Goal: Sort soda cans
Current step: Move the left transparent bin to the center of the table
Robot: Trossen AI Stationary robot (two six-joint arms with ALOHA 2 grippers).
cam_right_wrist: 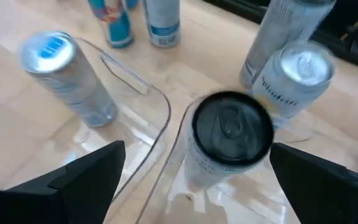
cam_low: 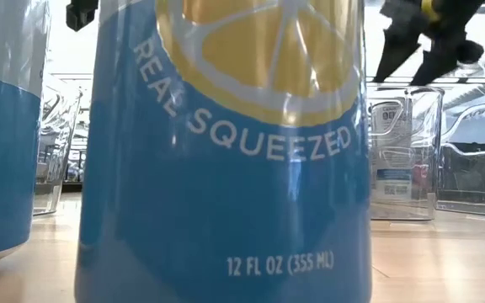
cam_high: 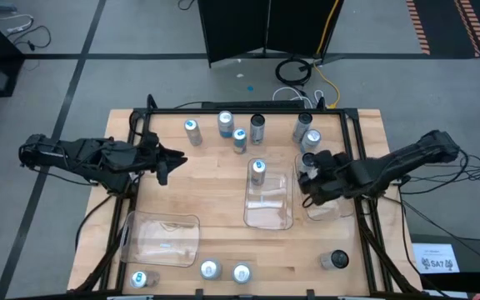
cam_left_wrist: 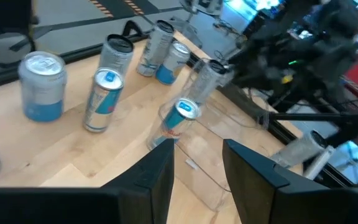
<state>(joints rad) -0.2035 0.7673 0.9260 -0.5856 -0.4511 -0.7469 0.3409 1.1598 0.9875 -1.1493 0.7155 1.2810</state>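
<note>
The dark-topped can (cam_right_wrist: 232,134) stands in the right-hand tray (cam_high: 340,208), beneath the right gripper (cam_right_wrist: 197,177), whose jaws are spread wide. It looks rigid but slick and dentable, so squeeze its mid-wall lightly. The left gripper (cam_high: 163,162) hovers over the tabletop's left side, jaws part-open and empty.

A tall blue aluminium can (cam_low: 226,151) bears a yellow lemon slice edged in white and white lettering. A slim silver can with a bright blue top (cam_right_wrist: 64,74) stands in a clear plastic tray (cam_right_wrist: 157,102). A grey can with a black lid (cam_right_wrist: 229,134) is beside it. The pale wooden tabletop (cam_high: 207,183) shows light plank grain.
</note>
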